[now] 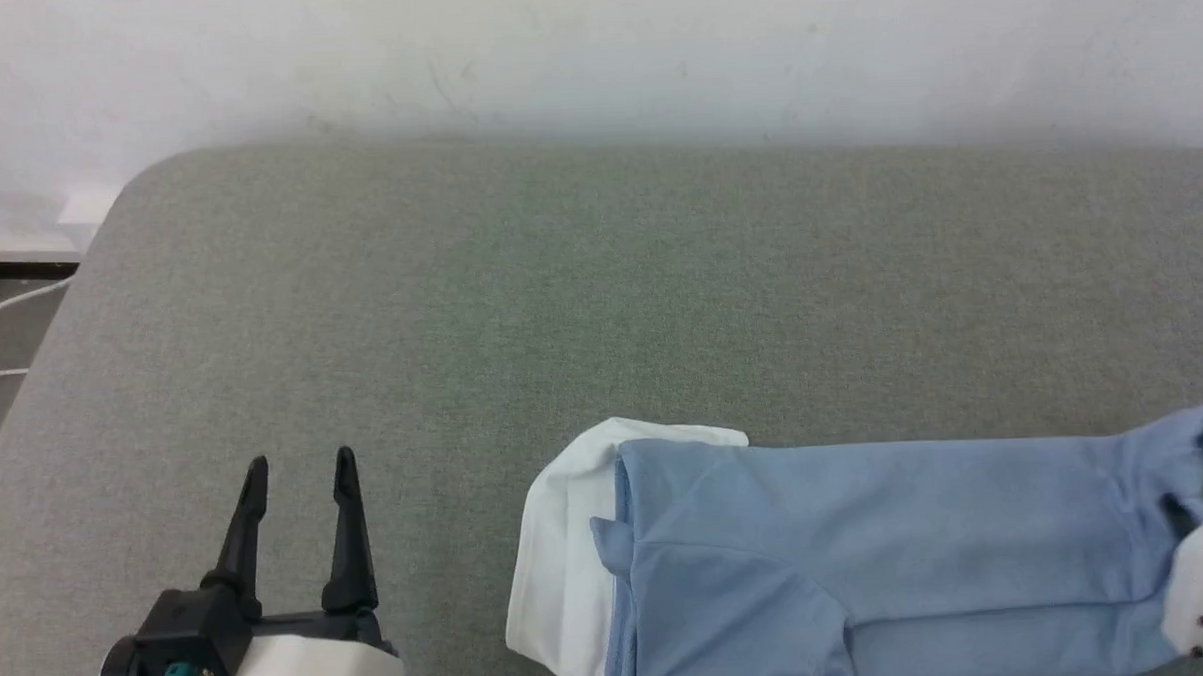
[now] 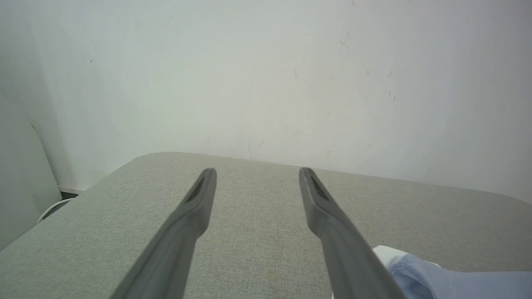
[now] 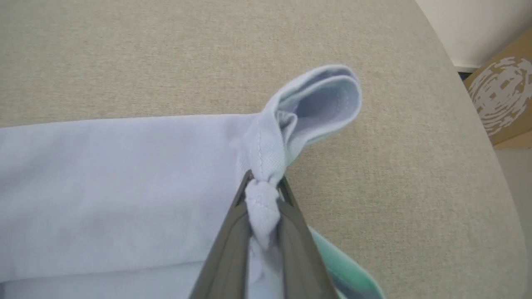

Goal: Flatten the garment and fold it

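Clamped together, the fingers (image 3: 226, 253) of the right gripper (image 3: 263, 187) pinch a small bunched wad of the light blue polo shirt (image 1: 868, 529) at a stitched edge, apparently the hem, at the end farthest from the white collar (image 1: 559, 560). Just past the pinch, a loop of that edge stands up off the cloth. The left gripper (image 1: 300, 464) hovers with its fingers well apart and nothing between them, over bare cloth-covered surface (image 1: 460, 283) near the collar end but not touching the shirt.

The shirt lies along the near right part of the grey surface as a long band, collar toward the robot's left, with a sleeve (image 1: 741, 593) lying across its top. Its near side runs out of the head view.

Being soft, light knit, it will likely drape, stretch and drag rather than slide as one piece, so a single pinch should pull a ridge into it. Better holds look to be the doubled, stitched parts: hem corners, shoulder seams, the firmer collar.

Open room is wide across the far and left of the surface up to the wall (image 1: 591, 48). The rounded right corner is close to the held end, with a cardboard box (image 3: 503, 95) beyond it, and a cable (image 1: 0, 309) lies off the left edge.
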{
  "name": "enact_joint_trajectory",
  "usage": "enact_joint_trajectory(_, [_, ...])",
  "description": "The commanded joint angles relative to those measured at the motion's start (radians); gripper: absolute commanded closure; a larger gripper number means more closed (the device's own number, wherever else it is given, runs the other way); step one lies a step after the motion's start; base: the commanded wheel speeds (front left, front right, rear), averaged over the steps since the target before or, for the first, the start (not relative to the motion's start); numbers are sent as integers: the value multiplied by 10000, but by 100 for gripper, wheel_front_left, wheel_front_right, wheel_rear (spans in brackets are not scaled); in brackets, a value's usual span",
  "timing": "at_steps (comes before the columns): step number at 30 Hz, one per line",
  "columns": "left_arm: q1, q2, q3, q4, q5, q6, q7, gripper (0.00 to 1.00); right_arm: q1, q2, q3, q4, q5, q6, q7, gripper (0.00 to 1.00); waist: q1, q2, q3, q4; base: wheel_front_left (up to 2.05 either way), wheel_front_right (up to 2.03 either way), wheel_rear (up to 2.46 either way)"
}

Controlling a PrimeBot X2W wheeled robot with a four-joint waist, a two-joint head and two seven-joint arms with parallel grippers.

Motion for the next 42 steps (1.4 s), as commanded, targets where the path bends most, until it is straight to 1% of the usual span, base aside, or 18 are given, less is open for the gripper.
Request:
enact_joint_trajectory(1, [153, -47, -39, 37, -61, 39, -47, 0, 329, 1, 402, -643, 63, -19, 321, 100, 0, -1, -179, 99, 0, 0, 0])
enact_joint_trajectory(4, [222, -48, -63, 43, -119, 37, -47, 0, 696, 87, 1070, -1841, 246, -19, 917, 100, 0, -1, -275, 243, 0, 0, 0])
enact_joint_trajectory(8, [283, -48, -79, 51, -174, 54, -47, 0, 999, 529, 1908, -3128, 641, -19, 1694, 100, 0, -1, -356, 521, 0, 0, 0])
enact_joint_trajectory(11, [312, -48, -63, 59, -204, 65, -47, 0, 1010, 943, 2497, -3661, 884, -19, 2045, 100, 0, -1, -364, 749, 0, 0, 0])
enact_joint_trajectory(14, [302, -48, -89, 87, -197, 33, -47, 0, 863, 1536, 3030, -3808, 1068, -19, 2216, 100, 0, -1, -344, 1008, 0, 0, 0])
enact_joint_trajectory(15, [295, -48, -101, 101, -187, 29, -47, 0, 807, 1753, 3189, -3776, 1108, -19, 2248, 100, 0, -1, -342, 1105, 0, 0, 0])
enact_joint_trajectory(16, [295, -48, -101, 101, -187, 29, -47, 0, 807, 1753, 3189, -3776, 1108, -19, 2248, 100, 0, -1, -342, 1105, 0, 0, 0])
enact_joint_trajectory(18, [271, -48, -106, 119, -181, 30, -47, 0, 659, 2110, 3461, -3642, 1161, -19, 2226, 100, 0, -1, -328, 1282, 0, 0, 0])
enact_joint_trajectory(22, [241, -48, -127, 176, -218, 70, -47, 0, 244, 2560, 3918, -3034, 1371, -19, 1989, 100, 0, -1, -263, 1545, 0, 0, 0])
enact_joint_trajectory(25, [177, -49, -196, 233, -206, 37, -47, 0, -130, 2655, 4251, -2338, 1397, -19, 1668, 100, 0, -1, -181, 1735, 0, 0, 0])
enact_joint_trajectory(28, [72, -49, -309, 307, -195, 13, -47, 0, -383, 2668, 4569, -1553, 1671, -19, 1268, 100, 0, -1, -139, 1912, 0, 0, 0])
enact_joint_trajectory(33, [-66, -49, -404, 359, -170, 25, -47, 0, -845, 2671, 4867, -239, 1838, -19, 511, 100, 0, -1, -20, 2068, 0, 0, 0])
enact_joint_trajectory(34, [-76, -49, -417, 375, -165, 22, -47, 0, -945, 2671, 4997, -54, 1927, -19, 343, 80, 0, -1, -5, 2082, 0, 0, 0])
enact_joint_trajectory(35, [-83, -49, -424, 389, -161, 20, -47, 0, -1029, 2672, 5113, 86, 2088, -19, 134, 4, 0, -1, 0, 2088, 0, 0, 0])
enact_joint_trajectory(36, [-82, -49, -423, 404, -157, 18, -47, 0, -1090, 2672, 5261, 218, 2337, -19, -13, 0, 0, -1, -7, 2085, 0, 0, 0])
enact_joint_trajectory(40, [4, -49, -300, 476, -121, -3, -47, 0, -1320, 2672, 6118, 479, 3347, -19, -173, 0, 0, -1, -107, 1898, 0, 0, 0])
enact_joint_trajectory(42, [19, -49, -262, 529, -93, -36, -47, 0, -1478, 2673, 6414, 523, 3586, -19, -249, 0, 0, -1, -203, 1772, 0, 0, 0])
